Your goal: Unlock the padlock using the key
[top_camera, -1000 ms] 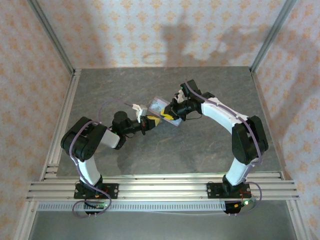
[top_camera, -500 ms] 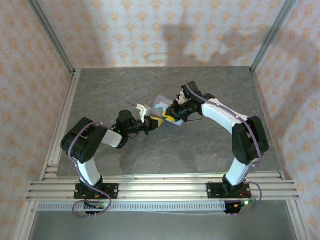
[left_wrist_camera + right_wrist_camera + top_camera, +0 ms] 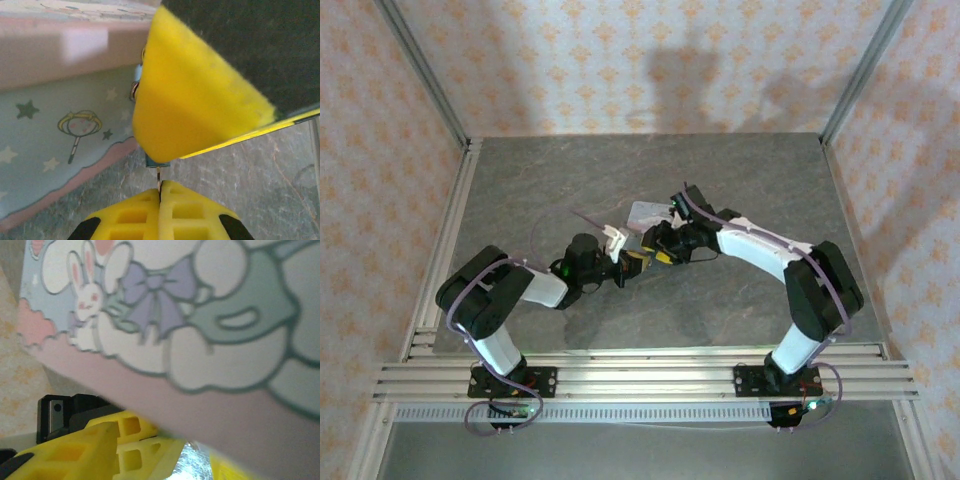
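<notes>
Left gripper [image 3: 160,194] clamped on key [image 3: 158,178], likely stiff and slippery, best pinched flat at bow; padlock [image 3: 155,161] probably light; right gripper [image 3: 655,248] opening indeterminate.

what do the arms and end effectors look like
The left arm and right arm have white links, black joints and a thin purple cable looped alongside. The left end effector and right end effector have yellow fingers with square recesses.

Grey stone-look tabletop [image 3: 750,180], peach floral walls [image 3: 620,60], aluminium rails [image 3: 650,375].
</notes>
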### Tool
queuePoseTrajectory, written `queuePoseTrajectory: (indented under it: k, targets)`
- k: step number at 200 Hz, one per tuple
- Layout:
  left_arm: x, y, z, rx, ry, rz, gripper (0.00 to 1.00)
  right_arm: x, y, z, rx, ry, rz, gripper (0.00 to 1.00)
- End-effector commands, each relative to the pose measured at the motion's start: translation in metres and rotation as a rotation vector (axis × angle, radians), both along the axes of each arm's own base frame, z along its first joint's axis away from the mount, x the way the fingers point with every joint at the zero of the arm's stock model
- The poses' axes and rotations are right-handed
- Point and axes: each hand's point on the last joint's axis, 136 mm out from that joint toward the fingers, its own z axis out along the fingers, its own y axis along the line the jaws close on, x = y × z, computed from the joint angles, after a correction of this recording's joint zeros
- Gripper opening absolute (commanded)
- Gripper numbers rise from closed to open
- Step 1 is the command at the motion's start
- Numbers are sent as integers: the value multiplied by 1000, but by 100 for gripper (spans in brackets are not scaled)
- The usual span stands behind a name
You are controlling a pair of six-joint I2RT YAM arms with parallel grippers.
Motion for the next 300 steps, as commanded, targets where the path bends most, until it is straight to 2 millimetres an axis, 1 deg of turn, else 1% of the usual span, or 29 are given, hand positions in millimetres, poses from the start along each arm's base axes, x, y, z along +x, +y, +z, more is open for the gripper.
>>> queuePoseTrajectory:
  k: [1, 23, 43, 73, 114, 141, 157, 187, 207, 246, 265, 278, 300]
  targets:
    - [3, 6, -4, 17, -29, 42, 0, 9, -10, 12, -29, -102, -71, 57]
    - [-2, 4, -7, 19, -11, 36, 0, 10, -24, 8, -78, -150, -126, 64]
    - [-7, 2, -10, 29, 1, 32, 0, 8, -33, 1, -104, -176, -177, 66]
    - [-12, 1, -20, 72, 22, 30, 0, 1, -37, -6, -63, -187, -271, 66]
    - [-19, 8, -31, 106, 44, 43, 0, -9, -30, -15, -16, -172, -370, 66]
    - [-26, 9, -37, 131, 49, 49, 0, -8, -21, -20, 38, -150, -419, 66]
    - [-28, 9, -41, 136, 60, 56, 0, -8, -17, -27, 36, -127, -423, 66]
    - [-27, 9, -37, 108, 61, 73, 0, -7, -9, -39, 39, -98, -427, 65]
    - [-26, 7, -33, 92, 59, 76, 0, -8, -6, -44, 25, -99, -421, 64]
    - [-26, 5, -27, 70, 63, 75, 0, -9, -5, -55, -11, -95, -417, 62]
    - [-27, 5, -24, 66, 64, 77, 0, -12, -10, -54, -43, -114, -418, 62]
    - [-27, 7, -22, 73, 65, 83, 0, -14, -20, -50, -69, -135, -433, 63]
    - [-26, 10, -21, 97, 67, 91, 0, -14, -38, -26, -113, -210, -451, 64]
